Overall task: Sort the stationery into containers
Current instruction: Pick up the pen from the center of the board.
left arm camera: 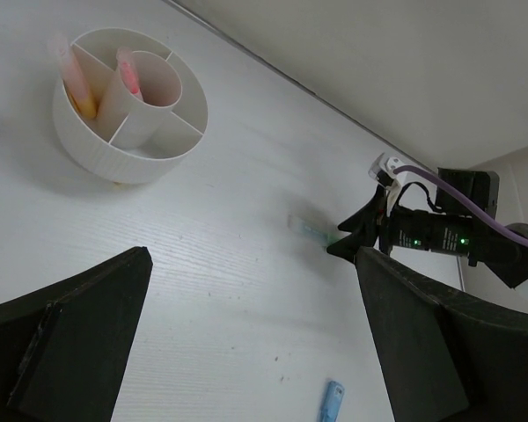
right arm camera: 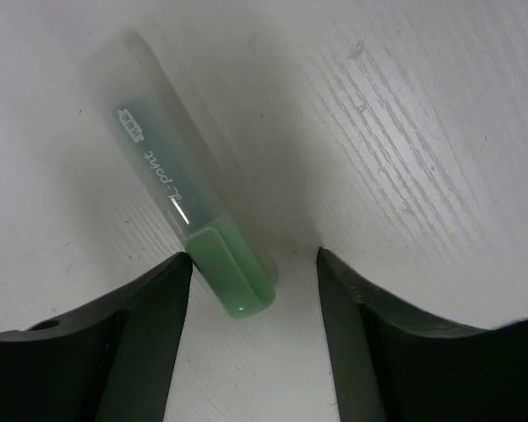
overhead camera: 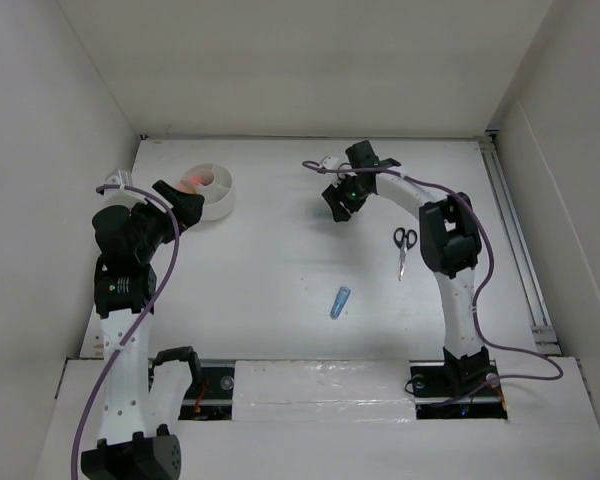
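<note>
The round white tub (overhead camera: 212, 192) with dividers stands at the back left; in the left wrist view (left arm camera: 128, 132) it holds a pink pen (left arm camera: 130, 75) and an orange pen (left arm camera: 79, 92). My left gripper (overhead camera: 185, 205) is open and empty beside the tub (left arm camera: 255, 352). The pale green bar (right arm camera: 198, 220) lies flat on the table. My right gripper (right arm camera: 255, 290) is open, low over it, its green end between the fingertips; it also shows in the left wrist view (left arm camera: 310, 230). The blue marker (overhead camera: 340, 301) and black-handled scissors (overhead camera: 404, 245) lie on the table. No tan block shows.
White walls close in the table on the left, back and right. A metal rail (overhead camera: 515, 240) runs along the right edge. The right arm's purple cable (overhead camera: 480, 290) hangs beside the scissors.
</note>
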